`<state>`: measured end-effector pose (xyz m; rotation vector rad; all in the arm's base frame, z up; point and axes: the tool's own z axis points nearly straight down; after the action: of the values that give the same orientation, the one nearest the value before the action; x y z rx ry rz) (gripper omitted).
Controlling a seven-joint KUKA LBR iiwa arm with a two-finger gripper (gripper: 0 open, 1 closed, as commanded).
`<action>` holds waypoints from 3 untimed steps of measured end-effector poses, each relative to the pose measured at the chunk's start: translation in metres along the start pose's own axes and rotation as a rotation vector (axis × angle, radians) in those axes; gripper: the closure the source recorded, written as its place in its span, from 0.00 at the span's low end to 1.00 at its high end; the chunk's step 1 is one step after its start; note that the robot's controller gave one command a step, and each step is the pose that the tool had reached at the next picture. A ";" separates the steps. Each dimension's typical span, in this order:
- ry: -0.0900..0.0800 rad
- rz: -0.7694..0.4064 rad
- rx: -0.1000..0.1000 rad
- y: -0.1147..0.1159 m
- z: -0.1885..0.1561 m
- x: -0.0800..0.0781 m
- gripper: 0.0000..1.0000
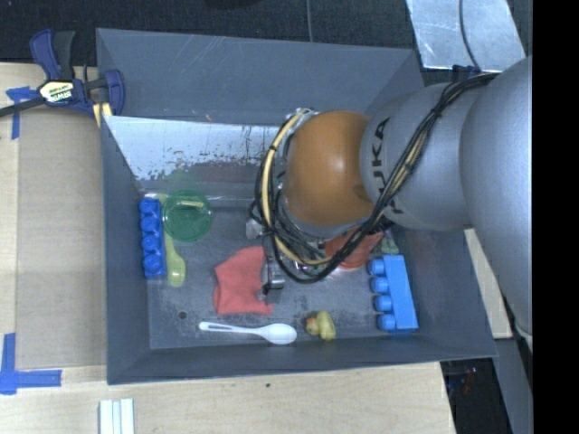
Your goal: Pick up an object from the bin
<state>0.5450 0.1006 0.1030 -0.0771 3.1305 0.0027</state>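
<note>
Seemingly nothing is lifted yet: the claw hangs low, the red cloth just beside it on the view's left. How open it is, I cannot tell. Grasping and lifting are left.

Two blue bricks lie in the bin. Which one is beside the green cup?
The left brick, against the left wall beside the cup; the right brick lies across the bin.

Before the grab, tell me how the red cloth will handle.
The red cloth lies rumpled and folded, so it is probably floppy and would drape from the gripper. It looks thin, so it is likely light. It should not roll.
</note>
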 end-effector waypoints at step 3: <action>-0.003 -0.258 0.001 -0.017 0.004 -0.023 0.00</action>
<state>0.5687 0.0853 0.0995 -0.4787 3.0915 -0.0005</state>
